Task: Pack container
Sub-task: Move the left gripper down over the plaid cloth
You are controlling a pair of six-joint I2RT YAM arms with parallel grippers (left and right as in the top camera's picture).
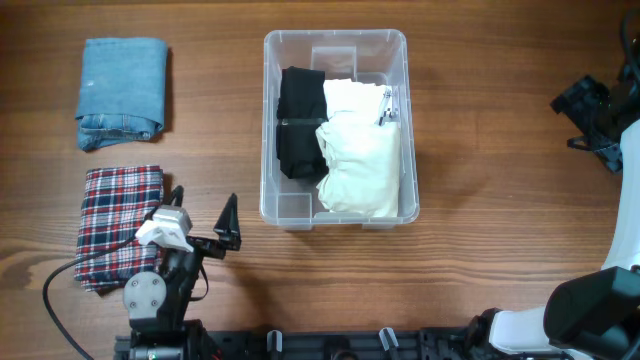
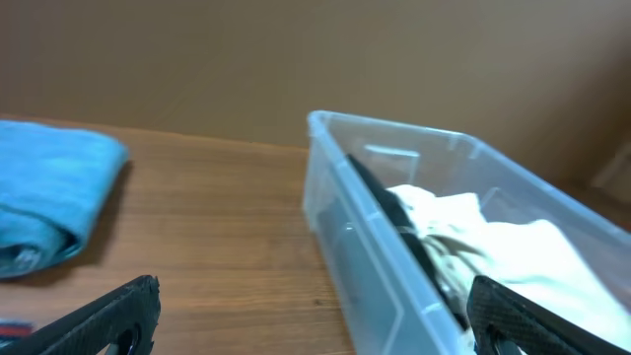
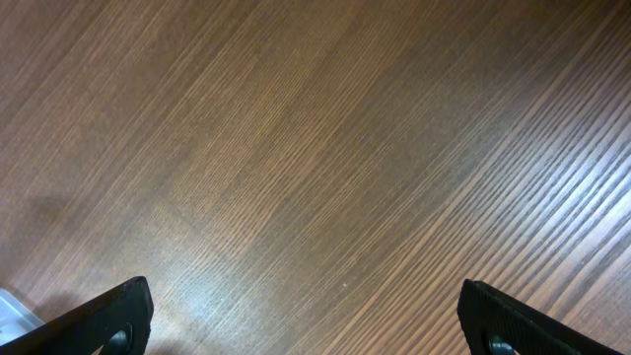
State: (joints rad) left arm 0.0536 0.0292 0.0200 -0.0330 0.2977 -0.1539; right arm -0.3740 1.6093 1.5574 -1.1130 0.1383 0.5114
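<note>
The clear container [image 1: 335,38] stands at the table's middle back, holding a black folded garment [image 1: 298,120] on its left and a white garment [image 1: 360,150] on its right. My left gripper [image 1: 203,208] hovers open and empty near the front left, just left of the container's near corner. In the left wrist view the container's [image 2: 394,247] wall runs between the spread fingers [image 2: 118,316], gripper [image 2: 315,320]. At the far right edge is my right gripper [image 1: 583,122], open over bare wood [image 3: 311,320].
Folded blue jeans [image 1: 122,92] lie at the back left, and they also show in the left wrist view [image 2: 49,197]. A folded red plaid shirt [image 1: 118,225] lies at the front left, partly under the left arm. Bare wood separates the container from the right arm.
</note>
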